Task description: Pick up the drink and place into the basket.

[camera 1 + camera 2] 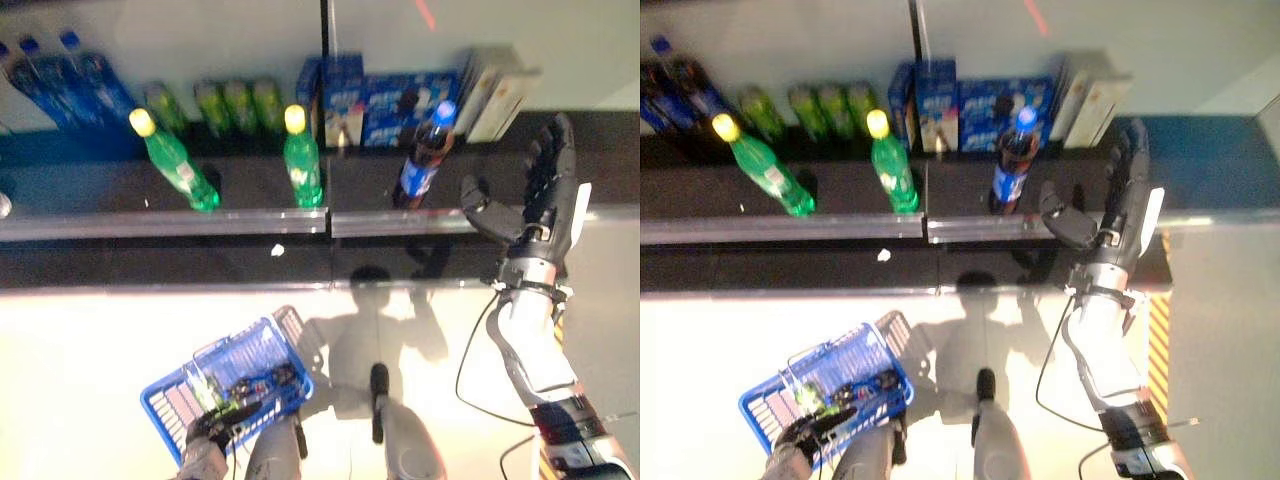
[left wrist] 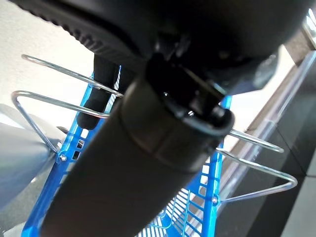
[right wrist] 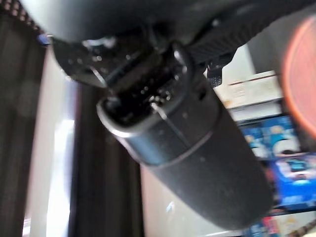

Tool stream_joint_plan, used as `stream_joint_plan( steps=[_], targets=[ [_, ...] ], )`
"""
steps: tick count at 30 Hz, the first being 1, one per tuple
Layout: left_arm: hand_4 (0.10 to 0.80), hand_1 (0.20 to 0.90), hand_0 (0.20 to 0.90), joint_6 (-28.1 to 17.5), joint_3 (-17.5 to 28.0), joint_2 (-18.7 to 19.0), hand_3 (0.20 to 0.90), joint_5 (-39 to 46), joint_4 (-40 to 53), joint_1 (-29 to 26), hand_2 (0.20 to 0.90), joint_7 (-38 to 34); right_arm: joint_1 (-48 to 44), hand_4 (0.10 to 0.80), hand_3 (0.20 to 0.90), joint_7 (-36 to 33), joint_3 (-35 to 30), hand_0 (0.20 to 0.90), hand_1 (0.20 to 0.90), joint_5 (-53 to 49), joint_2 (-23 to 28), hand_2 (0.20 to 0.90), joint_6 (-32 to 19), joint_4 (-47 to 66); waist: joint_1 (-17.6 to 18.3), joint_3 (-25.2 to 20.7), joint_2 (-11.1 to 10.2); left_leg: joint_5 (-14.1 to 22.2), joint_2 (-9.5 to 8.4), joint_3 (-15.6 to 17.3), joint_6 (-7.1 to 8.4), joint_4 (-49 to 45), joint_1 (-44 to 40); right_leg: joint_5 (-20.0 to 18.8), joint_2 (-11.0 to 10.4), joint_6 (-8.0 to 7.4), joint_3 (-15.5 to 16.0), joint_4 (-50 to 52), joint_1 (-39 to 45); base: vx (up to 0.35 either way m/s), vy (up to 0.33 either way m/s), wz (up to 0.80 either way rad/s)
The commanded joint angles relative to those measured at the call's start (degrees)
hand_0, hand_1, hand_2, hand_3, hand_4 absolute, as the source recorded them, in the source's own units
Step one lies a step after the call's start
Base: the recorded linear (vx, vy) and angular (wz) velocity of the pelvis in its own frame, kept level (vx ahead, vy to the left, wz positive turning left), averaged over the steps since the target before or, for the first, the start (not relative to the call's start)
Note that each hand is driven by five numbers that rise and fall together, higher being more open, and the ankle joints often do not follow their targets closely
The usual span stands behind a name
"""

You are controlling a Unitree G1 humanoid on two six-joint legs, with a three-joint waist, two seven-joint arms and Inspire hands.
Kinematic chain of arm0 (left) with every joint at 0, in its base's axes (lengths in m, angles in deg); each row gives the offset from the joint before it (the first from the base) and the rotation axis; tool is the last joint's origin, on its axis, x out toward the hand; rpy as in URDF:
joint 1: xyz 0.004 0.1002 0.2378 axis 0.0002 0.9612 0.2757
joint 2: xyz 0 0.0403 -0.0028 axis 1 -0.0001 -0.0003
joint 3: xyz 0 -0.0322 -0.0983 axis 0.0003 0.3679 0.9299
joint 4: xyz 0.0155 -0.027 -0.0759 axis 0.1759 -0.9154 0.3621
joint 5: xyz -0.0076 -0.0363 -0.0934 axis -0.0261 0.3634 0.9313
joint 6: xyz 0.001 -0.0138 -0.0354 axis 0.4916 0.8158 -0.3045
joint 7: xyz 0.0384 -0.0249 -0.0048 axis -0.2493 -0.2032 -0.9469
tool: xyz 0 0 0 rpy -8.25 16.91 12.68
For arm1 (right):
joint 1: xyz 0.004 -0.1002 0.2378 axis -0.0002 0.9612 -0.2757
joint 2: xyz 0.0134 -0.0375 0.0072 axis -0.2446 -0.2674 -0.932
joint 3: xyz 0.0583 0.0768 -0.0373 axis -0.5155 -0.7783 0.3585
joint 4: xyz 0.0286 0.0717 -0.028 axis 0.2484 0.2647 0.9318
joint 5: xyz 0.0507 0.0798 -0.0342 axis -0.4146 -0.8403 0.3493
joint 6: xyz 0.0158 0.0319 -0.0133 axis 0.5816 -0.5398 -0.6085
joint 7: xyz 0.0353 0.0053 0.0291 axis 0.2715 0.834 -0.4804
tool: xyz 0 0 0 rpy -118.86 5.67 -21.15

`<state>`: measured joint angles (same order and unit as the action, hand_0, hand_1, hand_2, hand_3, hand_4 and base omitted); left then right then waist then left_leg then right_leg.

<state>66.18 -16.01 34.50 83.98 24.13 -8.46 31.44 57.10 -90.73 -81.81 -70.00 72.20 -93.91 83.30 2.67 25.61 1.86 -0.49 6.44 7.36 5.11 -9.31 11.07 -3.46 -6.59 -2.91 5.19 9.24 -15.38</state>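
A dark cola bottle with a blue cap and blue label stands at the front edge of the dark shelf. My right hand is open just to the right of it, fingers spread and raised, thumb toward the bottle, not touching it. The blue plastic basket with wire handles hangs low at the left, over the pale floor. My left hand is shut on those handles. In the right eye view the cola bottle and the right hand stand the same way.
Two green bottles with yellow caps stand further left on the shelf. Behind them are green cans, blue bottles, blue boxes and pale cartons. A metal rail edges the shelf.
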Motion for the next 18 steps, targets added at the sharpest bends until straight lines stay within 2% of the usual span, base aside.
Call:
stream_joint_plan(
  steps=[1,7,18],
  targets=[
    [0.1,0.3,0.3,-0.01,-1.51,-0.28,0.2,1.59,0.14,4.56,0.3,-0.53,-8.88,0.8,0.9,-5.35,-2.17,0.9,0.9,5.35,0.98,0.9,-4.4,5.35,-1.35,0.34,-1.98,1.15,0.75,-3.59,-0.3,-9.41,3.95,3.04,-2.53,0.1,2.17,4.99,-0.55,-0.091,-0.01,0.15],
    [0.1,0.3,0.3,-0.23,-2.43,-0.3,0.2,2.5,2.22,2.97,0.3,-0.76,-15.09,0.8,0.9,-8.36,-1.95,0.9,0.9,6.06,2.28,0.9,-3.04,2.82,-2.14,3.27,-0.98,-0.21,-0.08,-4.74,-0.47,-10.49,7.25,3.05,-2.23,0.43,2.39,5.72,-2.82,-0.056,-0.004,0.04],
    [0.1,0.3,0.3,-0.05,-2.67,-0.41,0.2,3.5,4.82,2.3,0.3,-1.68,-16.82,0.8,0.9,-6.06,-0.93,0.9,0.9,5.08,1.29,0.9,-1.73,2.28,-2.74,4.19,-0.55,-1.31,-0.27,-5.21,-0.3,-11.79,9.69,3.39,-2.1,0.55,2.55,5.86,-3.73,0.0,0.002,0.03]
  ],
)
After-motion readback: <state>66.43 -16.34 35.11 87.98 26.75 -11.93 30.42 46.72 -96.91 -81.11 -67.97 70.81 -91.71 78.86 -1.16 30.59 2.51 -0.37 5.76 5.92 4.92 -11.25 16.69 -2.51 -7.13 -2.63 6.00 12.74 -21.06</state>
